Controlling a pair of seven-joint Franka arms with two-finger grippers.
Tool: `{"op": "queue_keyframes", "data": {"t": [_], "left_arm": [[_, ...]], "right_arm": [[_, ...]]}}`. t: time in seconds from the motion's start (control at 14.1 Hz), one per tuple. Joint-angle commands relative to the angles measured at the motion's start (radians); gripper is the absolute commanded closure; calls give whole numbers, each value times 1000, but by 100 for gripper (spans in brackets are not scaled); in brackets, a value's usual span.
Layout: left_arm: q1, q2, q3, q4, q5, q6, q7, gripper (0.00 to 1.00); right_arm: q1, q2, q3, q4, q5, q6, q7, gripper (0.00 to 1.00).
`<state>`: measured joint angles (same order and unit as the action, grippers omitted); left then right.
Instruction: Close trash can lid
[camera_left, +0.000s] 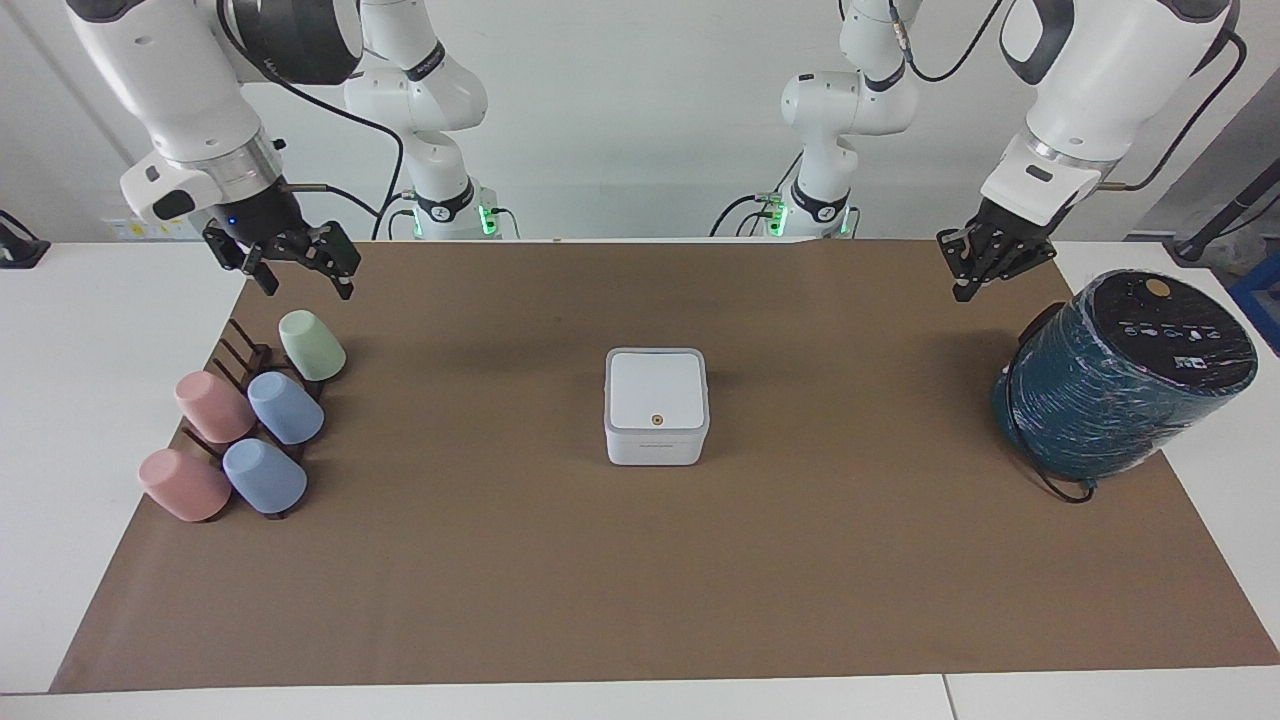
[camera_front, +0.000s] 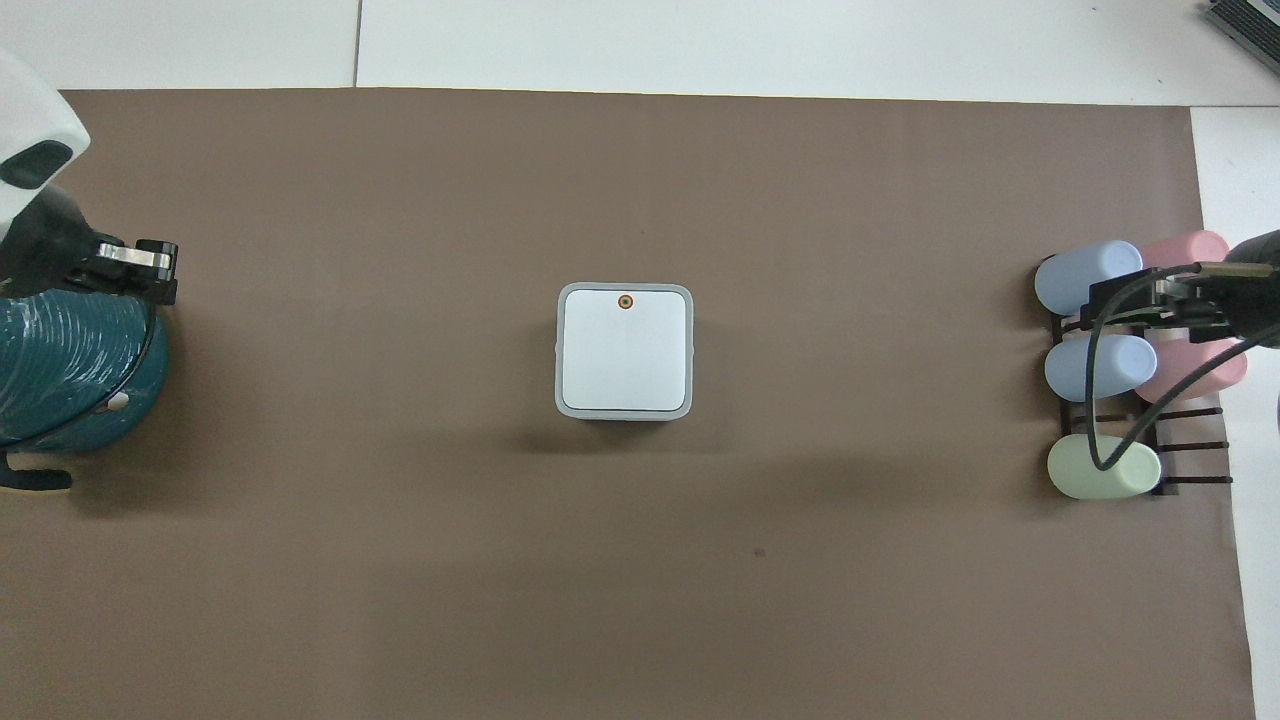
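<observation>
The small white trash can (camera_left: 655, 445) stands in the middle of the brown mat. Its lid (camera_left: 655, 388) lies flat and closed on top, orange dot up; the overhead view shows it too (camera_front: 625, 350). No blue stripe shows. My left gripper (camera_left: 975, 272) hangs in the air at the left arm's end of the table, beside the teal cylinder, and shows in the overhead view (camera_front: 140, 262). My right gripper (camera_left: 300, 270) hangs open and empty over the cup rack, also seen from overhead (camera_front: 1140, 300). Both are far from the can.
A large dark teal cylinder (camera_left: 1120, 390) with a black cable stands at the left arm's end of the mat. A dark rack (camera_left: 245, 350) with several pastel cups (camera_left: 285, 408) lies at the right arm's end. The brown mat (camera_left: 640, 580) covers most of the table.
</observation>
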<state>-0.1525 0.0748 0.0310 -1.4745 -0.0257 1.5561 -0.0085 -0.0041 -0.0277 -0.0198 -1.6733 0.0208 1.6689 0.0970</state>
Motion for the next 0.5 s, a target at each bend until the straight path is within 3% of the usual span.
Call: {"op": "queue_keyframes", "data": {"t": [0.0,0.07,0.21,0.43], "left_arm": [[2,-41,-3,-59,13,30,16,74],[2,-39,-3,-59,13,29,15,46],[2,-39,-3,-58,13,29,16,4],[2,-39,-3,-56,12,33,22,0]], "right_arm": [[-11,-17,3,-20,16,19,-13,0],[-11,-17,3,-20,16,19,-13,0],[-11,-17,3,-20,16,19,-13,0],[-11,-17,3,-20,16,19,-13,0]]}}
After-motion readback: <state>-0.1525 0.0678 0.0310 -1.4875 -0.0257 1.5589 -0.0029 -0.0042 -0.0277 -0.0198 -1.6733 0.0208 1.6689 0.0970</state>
